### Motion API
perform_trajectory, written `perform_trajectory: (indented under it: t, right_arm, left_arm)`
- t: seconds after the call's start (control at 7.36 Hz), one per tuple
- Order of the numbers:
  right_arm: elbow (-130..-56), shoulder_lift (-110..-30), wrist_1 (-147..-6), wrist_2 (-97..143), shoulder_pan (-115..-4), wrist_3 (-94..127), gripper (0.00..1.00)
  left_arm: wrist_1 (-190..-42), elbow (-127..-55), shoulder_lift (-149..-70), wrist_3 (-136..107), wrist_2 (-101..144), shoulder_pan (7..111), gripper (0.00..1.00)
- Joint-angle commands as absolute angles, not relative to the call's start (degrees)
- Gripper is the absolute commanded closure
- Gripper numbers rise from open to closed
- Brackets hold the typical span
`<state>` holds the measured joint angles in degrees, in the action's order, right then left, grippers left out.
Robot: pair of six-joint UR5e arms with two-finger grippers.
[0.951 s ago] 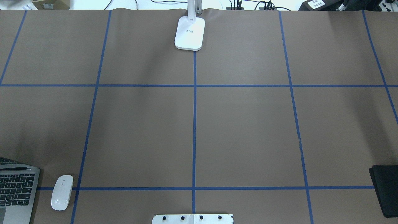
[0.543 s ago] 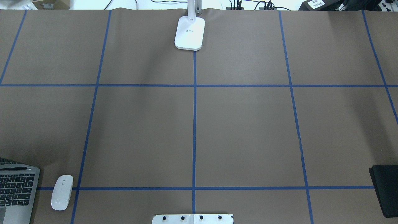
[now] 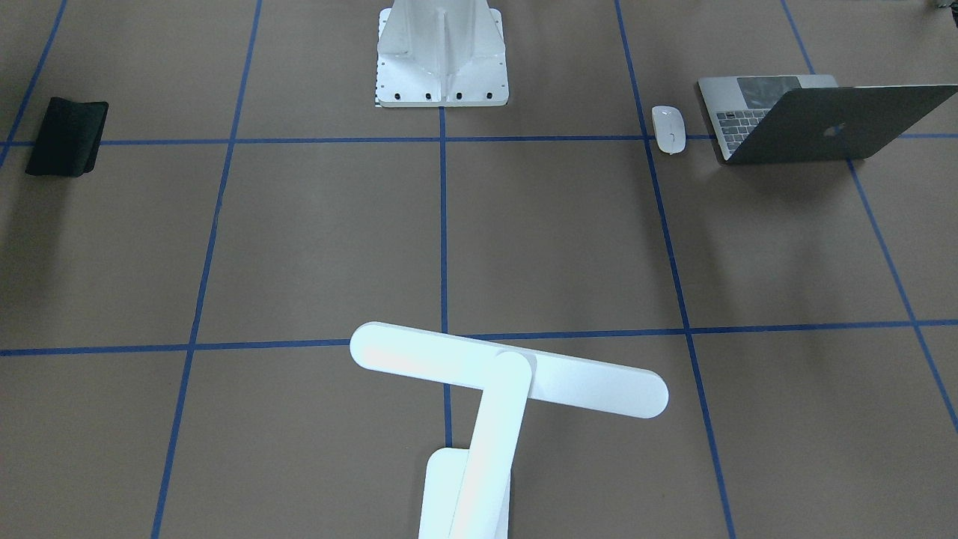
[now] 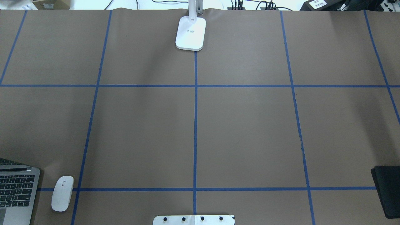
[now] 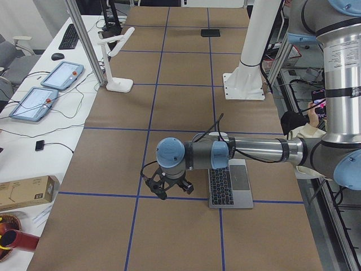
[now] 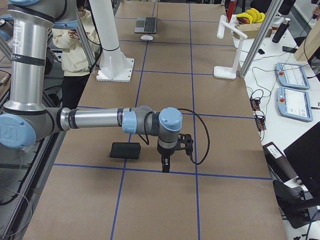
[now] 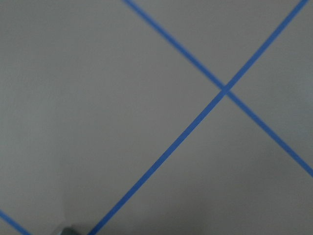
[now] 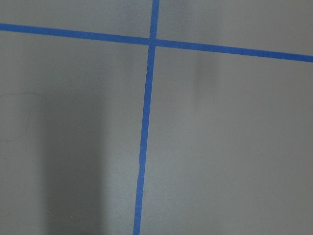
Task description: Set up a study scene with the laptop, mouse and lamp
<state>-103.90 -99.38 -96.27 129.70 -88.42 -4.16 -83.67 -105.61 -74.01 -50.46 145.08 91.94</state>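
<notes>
Moved: nothing on the table [image 4: 243, 131] since a second ago in the overhead view; laptop [image 4: 15, 190], mouse [image 4: 62, 193] and lamp [image 4: 191, 32] sit in the same spots
Laptop: open, lid tilted back with the logo facing away from the robot, keyboard towards the robot; at the near edge on the robot's left
Mouse: flat on the brown paper, just beside the laptop on its inner side, not touching it, lying across a line of blue tape [image 4: 195, 125]
Lamp: upright at the far middle edge, opposite the pedestal [image 3: 441, 52]; base on the centre tape line, bar head reaching out to both sides of the slanted arm
Left gripper [image 5: 167, 189]: points down above the table near the laptop, over a tape line; wide open and holding nothing
Right gripper [image 6: 166, 162]: points down above the table, just beside the mat [image 6: 125, 150]; likewise wide open and holding nothing
Mat: black, flat, near edge on the robot's right, well apart from the laptop
Wrist views: only brown paper and crossing tape
</notes>
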Motion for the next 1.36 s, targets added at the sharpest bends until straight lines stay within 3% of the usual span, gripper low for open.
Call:
perform_trajectory:
  t: [0.0,1.22]
  right_arm:
    - [-104.41,-99.76,-96.15,130.86,-88.42,-4.04,0.00]
    - [-106.52,-101.78,-96.15,133.06,-88.42,-4.22,0.00]
  left_arm:
    - [-83.24,-108.28,-69.79,-53.61,145.46,91.76,0.01]
    - [-86.02,-108.72,-68.20,-72.82,153.09,90.53,0.01]
